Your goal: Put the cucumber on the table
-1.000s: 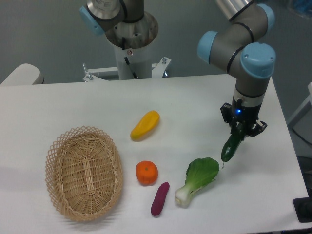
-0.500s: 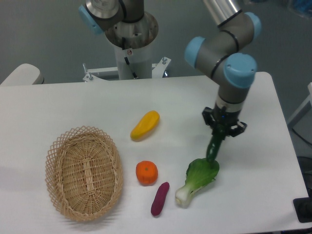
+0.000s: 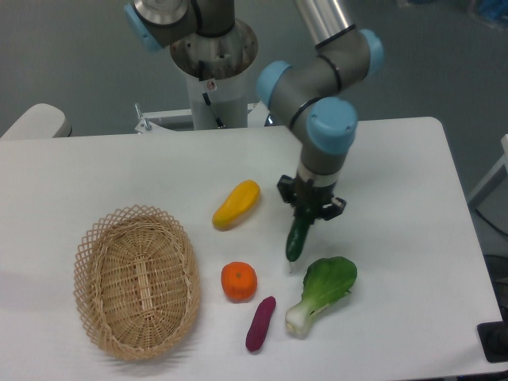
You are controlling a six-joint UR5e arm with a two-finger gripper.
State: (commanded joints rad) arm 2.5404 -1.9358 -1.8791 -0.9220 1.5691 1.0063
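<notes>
Fixed camera view: grey UR5e arm with light-blue joint caps reaches down from top centre, elbow bent, wrist pointing straight down over the middle of the large white flat table. Black two-finger gripper sits at the wrist end, fingers clamped on the top end of the slim dark green glossy cucumber. Cucumber hangs near vertical, slightly tilted, lower tip pointing at the tabletop; cannot tell if the tip touches the surface or is just above it. Cucumber is between the yellow elongated pepper-like vegetable to its left and the leafy light-green bok choy lying below-right; close to the bok choy's leaf but apart from it. Round orange fruit lies left of the cucumber tip, with the small purple eggplant-like piece just below it. Oval woven wicker basket sits well apart at the left side of the table. Robot base pedestal stands behind the table's far edge.
</notes>
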